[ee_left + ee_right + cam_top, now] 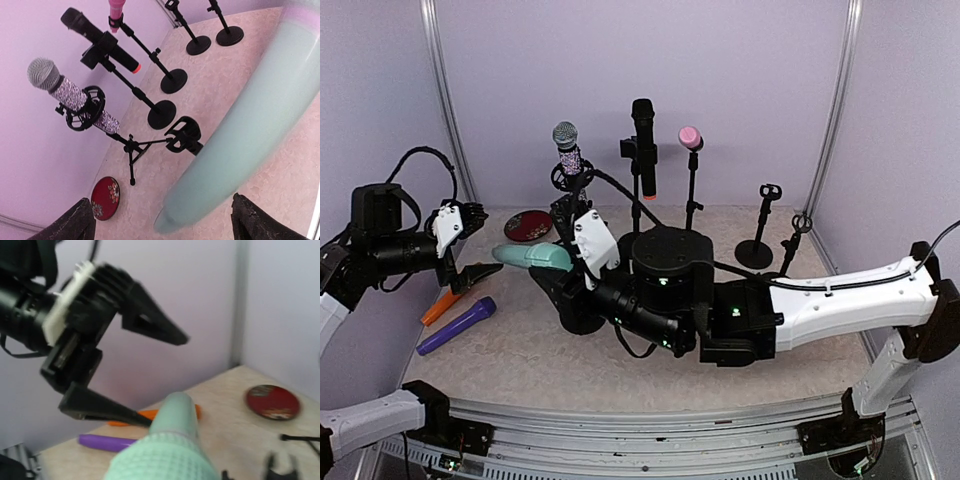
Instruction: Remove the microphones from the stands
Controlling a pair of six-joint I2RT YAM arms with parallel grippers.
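Note:
My right gripper (572, 265) is shut on a mint-green microphone (532, 257) and holds it level above the table, handle end pointing left. In the right wrist view the microphone (172, 440) fills the foreground, mesh head nearest, and my own fingers are hidden. My left gripper (485, 242) is open, and the handle tip (172, 212) sits between its two fingers (75, 222) without touching them. It also shows in the right wrist view (165, 380), open around the tip. An empty black clip stand (184, 135) stands just behind the microphone.
A glitter microphone (567, 150), a black one (644, 150) and a pink one (690, 137) stand in stands at the back. Two empty stands (755, 250) are at the right. A purple microphone (458, 325), an orange one (438, 305) and a red dish (528, 225) lie at the left.

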